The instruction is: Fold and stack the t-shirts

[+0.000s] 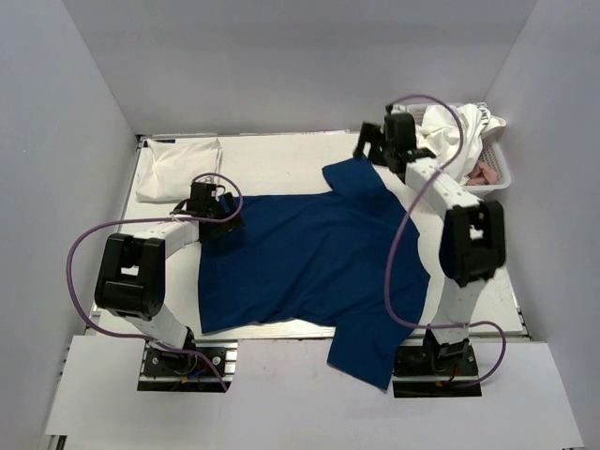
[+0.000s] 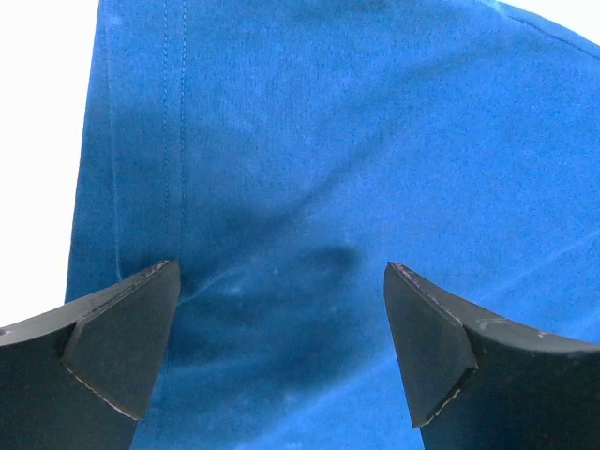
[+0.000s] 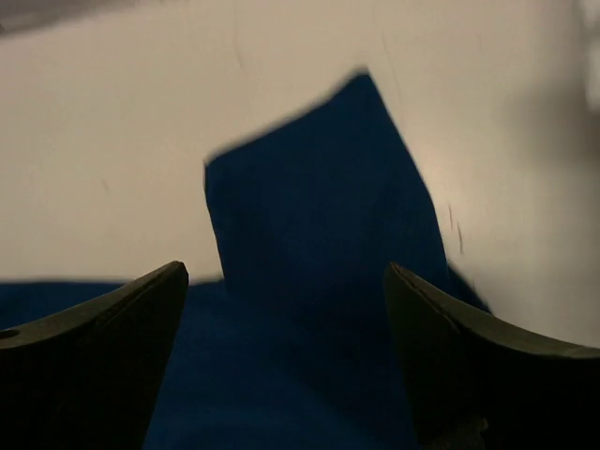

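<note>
Navy tee [image 1: 309,253] is lying spread mid-table, one sleeve hanging off the near edge. L gripper [image 2: 281,309] is hovering agape over its left hem, R gripper [image 3: 286,300] agape over the far sleeve. Folded white tee [image 1: 178,169] is sitting far-left, basket [image 1: 504,173] far-right. R arm's cable [image 1: 390,281] is crossing the navy tee.

You have bare room along the far table edge [image 1: 272,155], between the folded white t-shirt [image 1: 178,169] and the basket [image 1: 500,173].

Nothing legible is showing anywhere; dark lettering [image 1: 480,111] is peeking from the white t-shirt [image 1: 448,139] in the basket [image 1: 504,170], too small to read.
</note>
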Robot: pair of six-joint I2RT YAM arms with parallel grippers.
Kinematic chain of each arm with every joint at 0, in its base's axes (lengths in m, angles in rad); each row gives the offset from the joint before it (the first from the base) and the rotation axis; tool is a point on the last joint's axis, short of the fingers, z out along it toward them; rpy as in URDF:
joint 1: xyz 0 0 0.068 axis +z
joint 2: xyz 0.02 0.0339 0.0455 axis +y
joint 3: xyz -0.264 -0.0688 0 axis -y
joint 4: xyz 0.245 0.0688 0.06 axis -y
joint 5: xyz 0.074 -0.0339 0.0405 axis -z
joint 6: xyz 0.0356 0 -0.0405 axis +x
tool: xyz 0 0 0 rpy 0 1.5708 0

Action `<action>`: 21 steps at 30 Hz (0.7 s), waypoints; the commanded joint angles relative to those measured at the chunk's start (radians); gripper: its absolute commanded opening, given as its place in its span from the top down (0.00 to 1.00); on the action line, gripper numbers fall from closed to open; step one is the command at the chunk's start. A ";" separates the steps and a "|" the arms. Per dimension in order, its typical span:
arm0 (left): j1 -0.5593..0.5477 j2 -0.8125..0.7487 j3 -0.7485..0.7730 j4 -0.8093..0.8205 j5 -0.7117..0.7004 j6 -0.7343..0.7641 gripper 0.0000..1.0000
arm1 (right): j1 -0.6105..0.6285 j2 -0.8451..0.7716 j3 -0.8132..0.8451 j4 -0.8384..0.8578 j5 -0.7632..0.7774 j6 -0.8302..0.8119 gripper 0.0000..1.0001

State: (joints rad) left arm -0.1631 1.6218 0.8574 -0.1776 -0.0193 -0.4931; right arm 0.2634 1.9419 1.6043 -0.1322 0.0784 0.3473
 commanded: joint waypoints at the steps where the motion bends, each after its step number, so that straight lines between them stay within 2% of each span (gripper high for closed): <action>1: 0.000 -0.066 0.055 -0.059 0.009 0.014 0.00 | 0.005 -0.176 -0.185 -0.153 0.021 -0.018 0.10; 2: 0.000 -0.066 0.067 -0.068 0.009 0.014 0.00 | 0.007 -0.231 -0.321 -0.168 0.049 -0.008 0.10; 4: 0.000 -0.066 0.068 -0.068 0.009 0.014 0.00 | 0.004 -0.308 -0.403 -0.188 0.083 0.010 0.10; 5: 0.000 -0.066 0.077 -0.068 0.028 0.030 0.00 | 0.002 -0.320 -0.497 -0.190 0.089 0.010 0.10; 10: -0.009 0.016 0.132 -0.112 -0.014 0.021 0.00 | -0.001 -0.331 -0.615 -0.228 0.098 0.015 0.10; 17: -0.038 0.228 0.290 -0.187 -0.062 0.010 0.00 | -0.015 -0.199 -0.540 -0.239 0.080 -0.005 0.10; 21: -0.038 0.383 0.466 -0.235 -0.074 0.020 0.00 | -0.041 -0.022 -0.350 -0.256 0.058 -0.025 0.10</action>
State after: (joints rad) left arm -0.1955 1.8980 1.2194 -0.3519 -0.0784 -0.4782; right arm 0.2497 1.8103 1.1278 -0.4015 0.1604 0.3447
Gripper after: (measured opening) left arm 0.995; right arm 0.905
